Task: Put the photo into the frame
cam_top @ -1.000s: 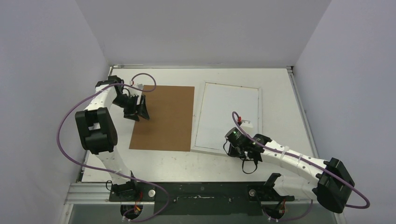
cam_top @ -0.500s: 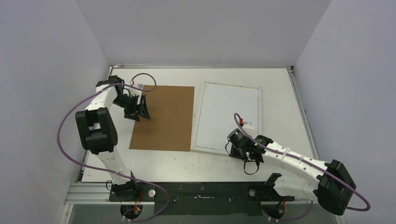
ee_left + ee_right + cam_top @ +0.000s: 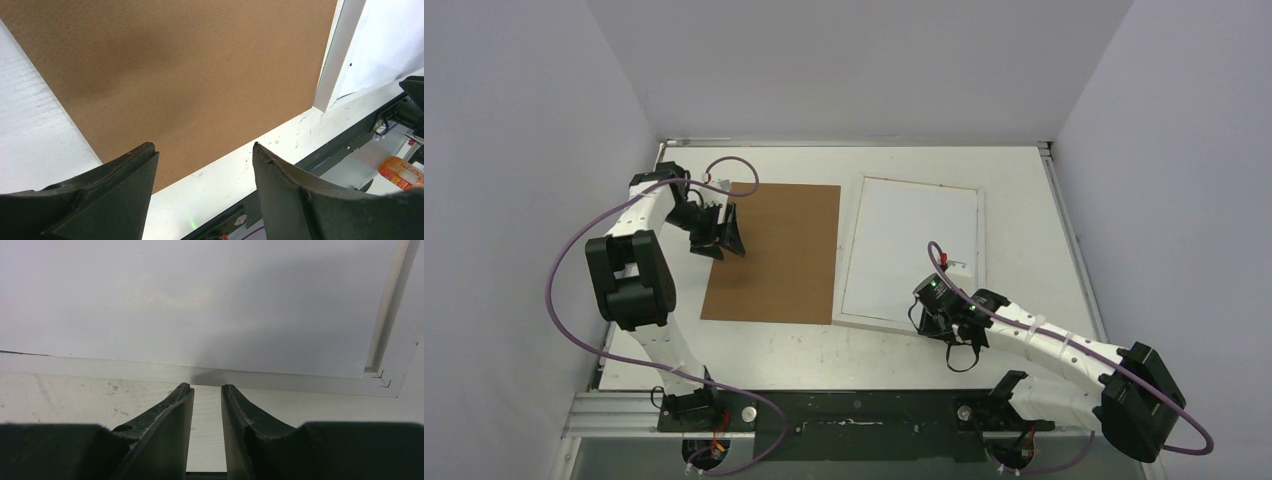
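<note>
The frame (image 3: 982,250) lies flat at the table's right, its narrow white border showing in the right wrist view (image 3: 100,365) and left wrist view (image 3: 335,60). A plain white sheet (image 3: 914,240) fills its middle (image 3: 200,300); I cannot tell whether it is the photo. My right gripper (image 3: 922,318) sits low at the frame's near edge, near the right corner. Its jaws (image 3: 207,386) stand narrowly open with bare table between them. My left gripper (image 3: 729,238) hovers open over the left part of a brown board (image 3: 784,255), empty (image 3: 202,147).
The brown board (image 3: 190,65) lies flat just left of the frame, almost touching it. Grey walls close in the table on the left, back and right. A dark rail (image 3: 854,410) with the arm bases runs along the near edge.
My right gripper has drifted slightly right and toward the near edge of the frame. The left arm has not moved.
</note>
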Controlling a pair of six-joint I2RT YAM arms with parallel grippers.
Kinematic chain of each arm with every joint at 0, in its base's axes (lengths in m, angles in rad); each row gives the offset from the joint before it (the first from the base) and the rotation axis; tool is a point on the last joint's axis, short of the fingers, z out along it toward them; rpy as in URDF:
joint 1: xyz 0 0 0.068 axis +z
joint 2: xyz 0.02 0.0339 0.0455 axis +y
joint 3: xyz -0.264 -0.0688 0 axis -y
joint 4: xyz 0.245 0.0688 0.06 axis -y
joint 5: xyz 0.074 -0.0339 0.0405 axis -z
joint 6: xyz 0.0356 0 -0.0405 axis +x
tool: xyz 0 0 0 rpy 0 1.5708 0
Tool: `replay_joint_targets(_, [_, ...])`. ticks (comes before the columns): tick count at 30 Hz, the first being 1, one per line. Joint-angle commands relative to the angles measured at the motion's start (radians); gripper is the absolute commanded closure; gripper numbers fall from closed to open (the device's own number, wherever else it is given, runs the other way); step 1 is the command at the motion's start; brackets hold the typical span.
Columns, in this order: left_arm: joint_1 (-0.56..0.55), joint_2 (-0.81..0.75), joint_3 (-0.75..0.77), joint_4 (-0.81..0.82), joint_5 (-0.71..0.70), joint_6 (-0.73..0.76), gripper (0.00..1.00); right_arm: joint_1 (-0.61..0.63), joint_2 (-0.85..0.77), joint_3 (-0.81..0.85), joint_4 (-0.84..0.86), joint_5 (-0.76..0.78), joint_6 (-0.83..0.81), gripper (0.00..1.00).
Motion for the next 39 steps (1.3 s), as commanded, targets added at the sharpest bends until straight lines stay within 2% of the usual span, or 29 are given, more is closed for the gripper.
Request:
replay_joint_targets(1, [-0.003, -0.003, 0.032, 0.013, 0.032, 0.006, 0.33, -0.018, -0.005, -0.017, 0.022, 0.002, -0.012, 0.71])
replay_joint_targets(39, [-0.005, -0.002, 0.037, 0.007, 0.047, 0.007, 0.33, -0.15, 0.021, -0.01, 0.089, -0.018, -0.119, 0.72])
